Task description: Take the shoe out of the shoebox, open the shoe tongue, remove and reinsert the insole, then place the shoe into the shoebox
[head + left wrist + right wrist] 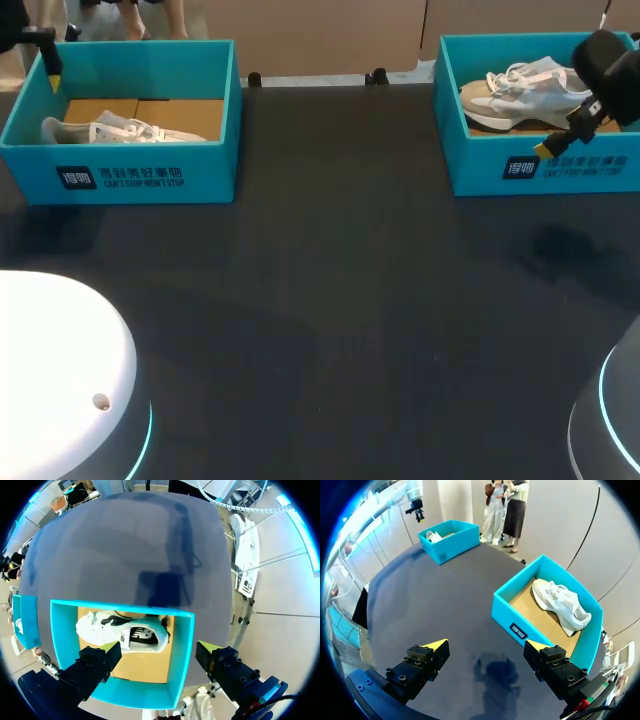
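Note:
Two teal shoeboxes stand at the table's far side. In the left shoebox [215,170] a white shoe [120,130] stands upright. The right shoebox [475,165] holds a white and beige shoe [525,88]. My left gripper [52,72] hangs open above the left box's far left corner; in its wrist view the left gripper [160,652] looks down on the white shoe [122,632] inside that box [184,645]. My right gripper [570,128] hovers open over the right box's front right part. In its wrist view the right gripper [487,650] is over bare table, with the box [507,617] and shoe [560,605] ahead.
The dark table [330,300] stretches wide between and in front of the boxes. My arms' white bases [60,380] sit at the near corners. The other box [447,540] shows far across the table in the right wrist view.

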You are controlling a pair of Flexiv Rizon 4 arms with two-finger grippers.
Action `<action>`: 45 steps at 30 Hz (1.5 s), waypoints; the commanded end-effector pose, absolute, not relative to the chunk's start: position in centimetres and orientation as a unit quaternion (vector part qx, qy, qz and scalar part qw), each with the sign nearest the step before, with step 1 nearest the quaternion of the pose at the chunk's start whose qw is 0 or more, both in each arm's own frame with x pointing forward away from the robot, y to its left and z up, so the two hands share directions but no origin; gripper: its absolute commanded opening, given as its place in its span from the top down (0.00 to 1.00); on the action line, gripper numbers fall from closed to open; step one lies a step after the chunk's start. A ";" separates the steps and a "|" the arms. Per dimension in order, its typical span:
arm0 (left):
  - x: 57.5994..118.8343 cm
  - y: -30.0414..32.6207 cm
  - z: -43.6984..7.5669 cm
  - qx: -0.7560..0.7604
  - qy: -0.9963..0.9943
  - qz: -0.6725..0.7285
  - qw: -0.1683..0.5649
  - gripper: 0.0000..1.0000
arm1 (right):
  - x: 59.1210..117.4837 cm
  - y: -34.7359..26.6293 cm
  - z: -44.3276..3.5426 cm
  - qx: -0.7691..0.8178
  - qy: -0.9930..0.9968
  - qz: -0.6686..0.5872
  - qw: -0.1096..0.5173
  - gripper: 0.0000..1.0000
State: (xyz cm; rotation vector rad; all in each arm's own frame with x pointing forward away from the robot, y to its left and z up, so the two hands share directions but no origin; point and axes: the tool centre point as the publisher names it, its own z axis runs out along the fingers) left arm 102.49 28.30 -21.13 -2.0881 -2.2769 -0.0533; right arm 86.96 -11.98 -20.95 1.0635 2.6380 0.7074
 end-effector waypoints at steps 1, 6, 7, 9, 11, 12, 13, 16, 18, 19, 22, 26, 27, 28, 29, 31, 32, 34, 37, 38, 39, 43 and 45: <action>102.3 28.3 -21.1 -0.676 -0.737 -0.019 0.025 0.00 | 89.8 -11.8 -21.5 0.371 0.891 0.242 0.100 0.00; 102.3 28.3 -21.1 -0.676 -0.737 -0.019 0.025 0.00 | 92.2 -12.2 -21.8 0.398 0.877 0.248 0.105 0.00; 102.3 28.3 -21.1 -0.676 -0.737 -0.019 0.025 0.00 | 92.7 -12.3 -21.9 0.403 0.875 0.246 0.108 0.00; 102.3 28.3 -21.1 -0.676 -0.737 -0.019 0.025 0.00 | 93.6 -12.7 -22.0 0.414 0.868 0.251 0.109 0.00; 102.3 28.3 -21.1 -0.676 -0.737 -0.019 0.025 0.00 | 94.3 -13.2 -21.9 0.430 0.863 0.237 0.118 0.00; 102.3 28.3 -21.1 -0.676 -0.737 -0.019 0.025 0.00 | 94.3 -13.2 -21.9 0.430 0.863 0.237 0.118 0.00; 102.3 28.3 -21.1 -0.676 -0.737 -0.019 0.025 0.00 | 94.3 -13.2 -21.9 0.430 0.863 0.237 0.118 0.00; 102.3 28.3 -21.1 -0.676 -0.737 -0.019 0.025 0.00 | 94.3 -13.2 -21.9 0.430 0.863 0.237 0.118 0.00; 102.3 28.3 -21.1 -0.676 -0.737 -0.019 0.025 0.00 | 94.3 -13.2 -21.9 0.430 0.863 0.237 0.118 0.00; 102.3 28.3 -21.1 -0.676 -0.737 -0.019 0.025 0.00 | 94.3 -13.2 -21.9 0.430 0.863 0.237 0.118 0.00; 102.3 28.3 -21.1 -0.676 -0.737 -0.019 0.025 0.00 | 94.3 -13.2 -21.9 0.430 0.863 0.237 0.118 0.00; 102.3 28.3 -21.1 -0.676 -0.737 -0.019 0.025 0.00 | 94.3 -13.2 -21.9 0.430 0.863 0.237 0.118 0.00; 102.3 28.3 -21.1 -0.676 -0.737 -0.019 0.025 0.00 | 94.3 -13.2 -21.9 0.430 0.863 0.237 0.118 0.00; 102.3 28.3 -21.1 -0.676 -0.737 -0.019 0.025 0.00 | 94.3 -13.2 -21.9 0.430 0.863 0.237 0.118 0.00; 102.3 28.3 -21.1 -0.676 -0.737 -0.019 0.025 0.00 | 94.7 -13.3 -22.1 0.444 0.857 0.230 0.121 0.00; 102.3 28.3 -21.1 -0.676 -0.737 -0.019 0.025 0.00 | 96.3 -13.9 -22.7 0.509 0.825 0.216 0.122 0.00; 102.3 28.3 -21.1 -0.676 -0.737 -0.019 0.025 0.00 | 97.0 -14.2 -22.7 0.524 0.815 0.210 0.131 0.00; 102.3 28.3 -21.1 -0.676 -0.737 -0.019 0.025 0.00 | 98.2 -14.6 -22.7 0.555 0.797 0.193 0.139 0.00; 102.3 28.3 -21.1 -0.676 -0.737 -0.019 0.025 0.00 | 100.3 -15.5 -22.7 0.592 0.771 0.172 0.156 0.00; 102.3 28.3 -21.1 -0.676 -0.737 -0.019 0.025 0.00 | 100.9 -15.7 -22.7 0.599 0.767 0.167 0.157 0.00; 102.3 28.3 -21.1 -0.676 -0.737 -0.019 0.025 0.00 | 101.5 -15.9 -22.8 0.607 0.762 0.160 0.155 0.00; 102.3 28.3 -21.1 -0.676 -0.737 -0.019 0.025 0.00 | 103.5 -16.8 -23.2 0.648 0.732 0.143 0.154 0.00; 102.3 28.3 -21.1 -0.676 -0.737 -0.019 0.025 0.00 | 104.3 -17.1 -23.4 0.652 0.728 0.144 0.153 0.00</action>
